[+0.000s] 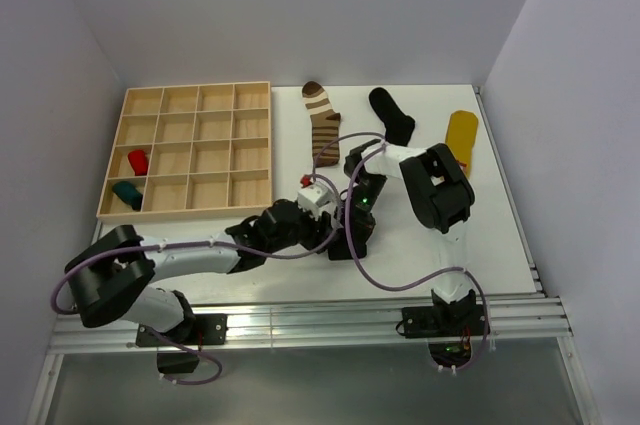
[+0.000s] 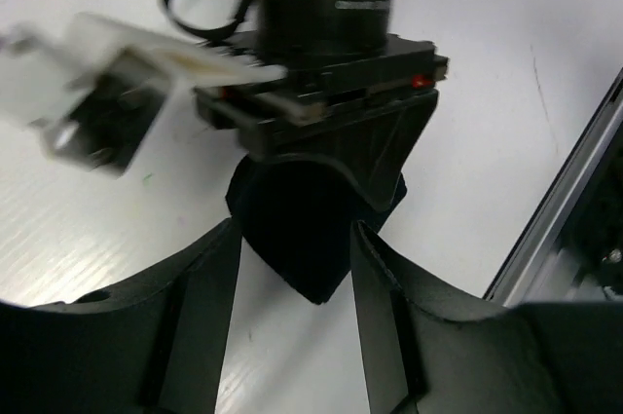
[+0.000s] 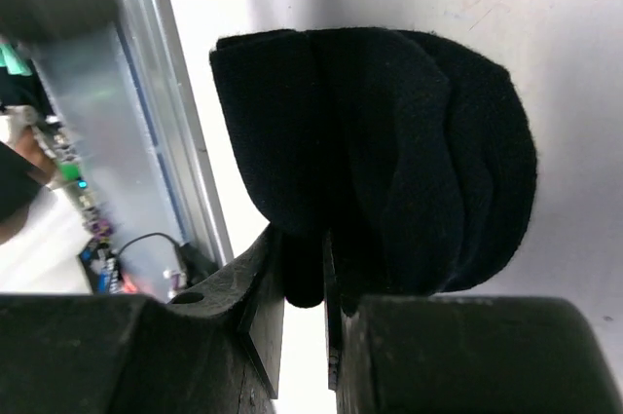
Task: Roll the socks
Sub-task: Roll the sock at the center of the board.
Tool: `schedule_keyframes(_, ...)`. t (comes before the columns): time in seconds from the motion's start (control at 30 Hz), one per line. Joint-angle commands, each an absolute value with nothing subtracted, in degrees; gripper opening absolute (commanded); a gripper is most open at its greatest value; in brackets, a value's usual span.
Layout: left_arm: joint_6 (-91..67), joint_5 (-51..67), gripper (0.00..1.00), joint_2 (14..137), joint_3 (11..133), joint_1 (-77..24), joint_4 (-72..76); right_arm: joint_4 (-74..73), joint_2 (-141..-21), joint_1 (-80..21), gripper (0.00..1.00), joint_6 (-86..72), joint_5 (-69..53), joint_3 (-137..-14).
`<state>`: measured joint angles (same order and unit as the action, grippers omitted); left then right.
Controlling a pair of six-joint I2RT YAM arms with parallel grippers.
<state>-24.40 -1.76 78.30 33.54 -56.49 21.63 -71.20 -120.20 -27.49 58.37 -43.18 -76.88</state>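
Note:
A rolled black sock [image 3: 389, 161] lies low over the white table, and my right gripper [image 3: 304, 248] is shut on a fold at its edge. In the left wrist view the same black roll [image 2: 302, 229] hangs under the right gripper's body [image 2: 321, 63]. Its lower tip sits between the fingers of my left gripper [image 2: 292, 273], which stands open with a gap on both sides. From above, both grippers meet at the table's middle, left [image 1: 322, 228] and right [image 1: 350, 217]. At the back lie a brown-and-cream striped sock [image 1: 322, 123], a plain black sock [image 1: 392, 115] and a yellow sock [image 1: 461, 137].
A wooden compartment tray [image 1: 190, 95] fills the back left, with a red roll [image 1: 137, 161] and a teal roll [image 1: 127, 194] in its left column. A metal rail [image 1: 330, 315] runs along the near edge. Purple cables [image 1: 400, 280] loop around the arms.

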Motion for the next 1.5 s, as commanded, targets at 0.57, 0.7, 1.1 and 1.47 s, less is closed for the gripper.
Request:
schedule_keyframes(0.57,-10.28,6.24,0.52,96.15,43.07,-62.67,22.32,-71.37,-127.18,-25.58,0.13,57.31,-39.9,-80.24)
schedule_keyframes(0.7,-11.07,7.73,0.51,97.2,43.42,-62.67,22.24,-71.02,-127.27,-25.4,0.13,56.87,-39.9,-80.16)
schedule_keyframes(1.1,-19.68,17.75,0.0,103.71,44.91,-58.8,17.15,-63.29,-121.22,-25.14,0.35,51.51,-38.15,-76.56)
schedule_keyframes(1.47,-29.44,30.05,0.0,109.33,46.14,-50.28,13.0,-57.66,-111.02,-19.69,0.53,46.58,-40.42,-74.27)
